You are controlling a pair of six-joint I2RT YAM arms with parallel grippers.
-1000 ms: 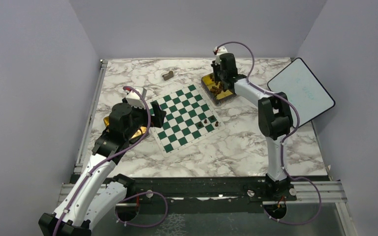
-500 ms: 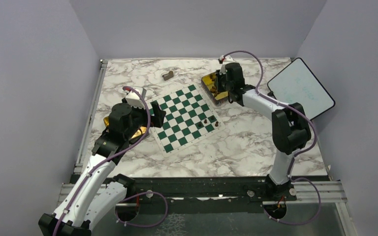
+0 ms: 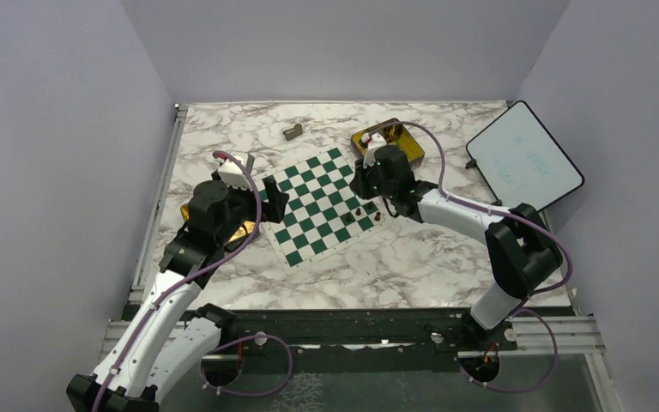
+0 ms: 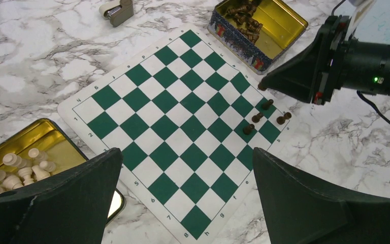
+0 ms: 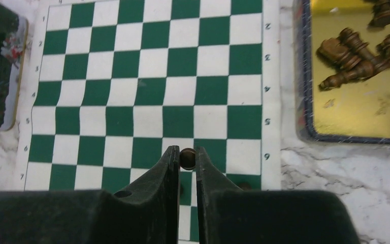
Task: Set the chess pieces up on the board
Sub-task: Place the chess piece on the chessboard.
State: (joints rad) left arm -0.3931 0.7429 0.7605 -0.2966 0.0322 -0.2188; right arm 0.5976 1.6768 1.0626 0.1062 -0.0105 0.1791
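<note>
The green-and-white board [image 3: 313, 202] lies mid-table, and also shows in the left wrist view [image 4: 183, 127] and the right wrist view [image 5: 152, 81]. My right gripper [image 5: 187, 158] is shut on a small dark brown chess piece [image 5: 187, 157], held over the board near its right edge [image 3: 362, 184]. Several dark pieces [image 4: 257, 117] stand on squares by that edge. More dark pieces [image 5: 355, 51] lie in a gold tin [image 5: 355, 112]. My left gripper [image 4: 188, 157] is open and empty above the board's near-left side [image 3: 270, 196].
The gold tin of dark pieces [image 3: 412, 146] stands behind the board's right corner. A second gold tin [image 4: 56, 134] with white pieces sits left of the board. A grey-tan block [image 3: 293, 132] lies at the back. A white black-rimmed panel [image 3: 523, 154] leans at the right.
My right gripper has left the gold tin at the back and swung forward-left over the board's right edge, with a dark piece in it. The left arm has not moved.
</note>
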